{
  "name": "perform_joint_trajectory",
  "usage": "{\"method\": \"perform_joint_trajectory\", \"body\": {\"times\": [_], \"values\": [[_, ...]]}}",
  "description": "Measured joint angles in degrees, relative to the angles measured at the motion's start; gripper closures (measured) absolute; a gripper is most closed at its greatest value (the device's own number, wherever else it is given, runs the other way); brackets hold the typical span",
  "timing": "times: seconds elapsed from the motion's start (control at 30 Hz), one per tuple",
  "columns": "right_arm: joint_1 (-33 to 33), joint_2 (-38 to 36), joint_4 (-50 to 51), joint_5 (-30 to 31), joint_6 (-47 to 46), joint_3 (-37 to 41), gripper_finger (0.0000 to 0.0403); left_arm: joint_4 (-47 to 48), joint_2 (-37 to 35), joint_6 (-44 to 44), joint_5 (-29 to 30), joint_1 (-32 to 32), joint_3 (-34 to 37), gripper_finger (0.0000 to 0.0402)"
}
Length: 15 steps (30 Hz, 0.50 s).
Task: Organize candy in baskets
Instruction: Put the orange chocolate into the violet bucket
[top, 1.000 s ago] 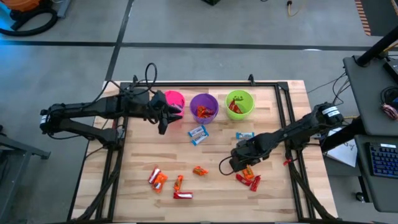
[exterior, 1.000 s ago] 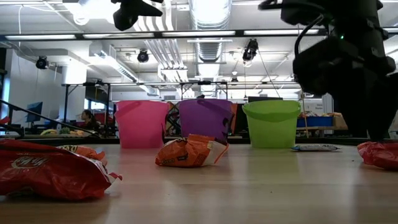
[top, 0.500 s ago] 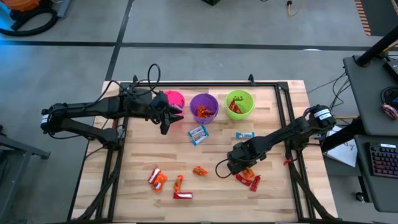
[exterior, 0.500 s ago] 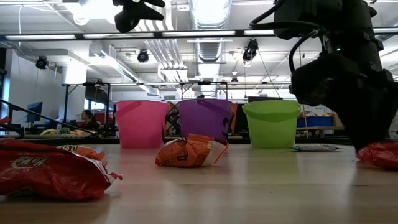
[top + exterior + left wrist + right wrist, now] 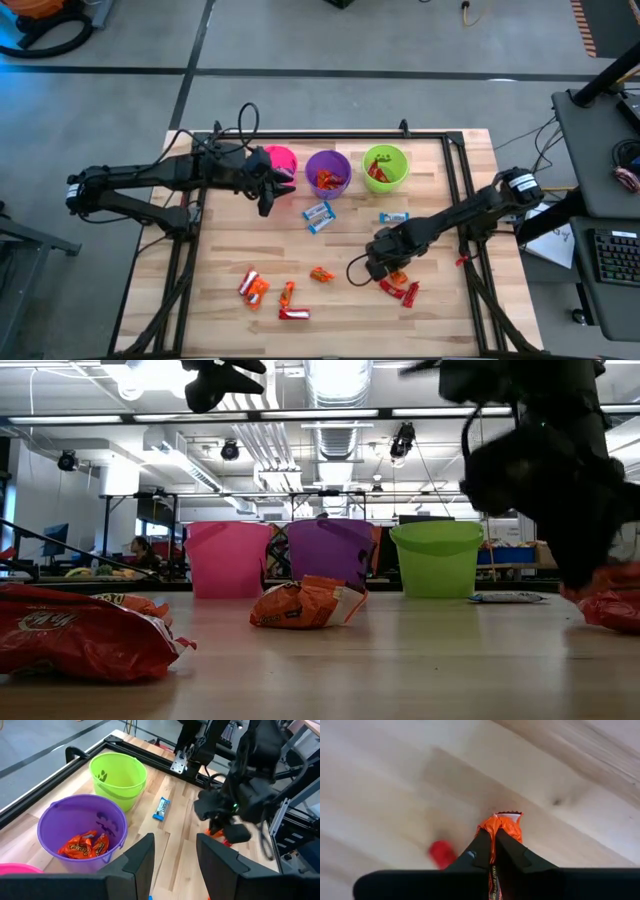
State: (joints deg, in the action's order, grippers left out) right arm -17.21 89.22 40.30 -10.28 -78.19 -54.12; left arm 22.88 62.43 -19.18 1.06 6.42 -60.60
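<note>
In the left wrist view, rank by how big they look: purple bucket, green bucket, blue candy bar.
1. Purple bucket, largest, though it sits nearer the camera, so part of that is perspective.
2. Green bucket.
3. Blue candy bar, clearly smallest.

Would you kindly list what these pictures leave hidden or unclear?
- Pink bucket: contents hidden in the high view by the left gripper; cut off in the left wrist view.
- Right gripper: motion-blurred in the low view.
- Red candy: blurred in the right wrist view.
</note>
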Motion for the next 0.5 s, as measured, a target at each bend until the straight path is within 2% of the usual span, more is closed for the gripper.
{"method": "perform_joint_trajectory", "body": {"times": [0.1,0.23,0.5], "values": [[0.29,-2.06,-0.13,1.11,1.14,-1.75,0.0393,1.23,0.0,0.0,0.0,0.0,0.0,0.0272],[1.75,-4.47,-0.35,5.8,4.92,-6.19,0.0393,3.07,0.0,0.3,0.02,0.0,0.0,0.0272],[10.53,-5.31,-0.74,13.56,21.15,-19.72,0.0393,4.1,-0.39,2.75,0.02,0.07,0.0,0.0272]]}}
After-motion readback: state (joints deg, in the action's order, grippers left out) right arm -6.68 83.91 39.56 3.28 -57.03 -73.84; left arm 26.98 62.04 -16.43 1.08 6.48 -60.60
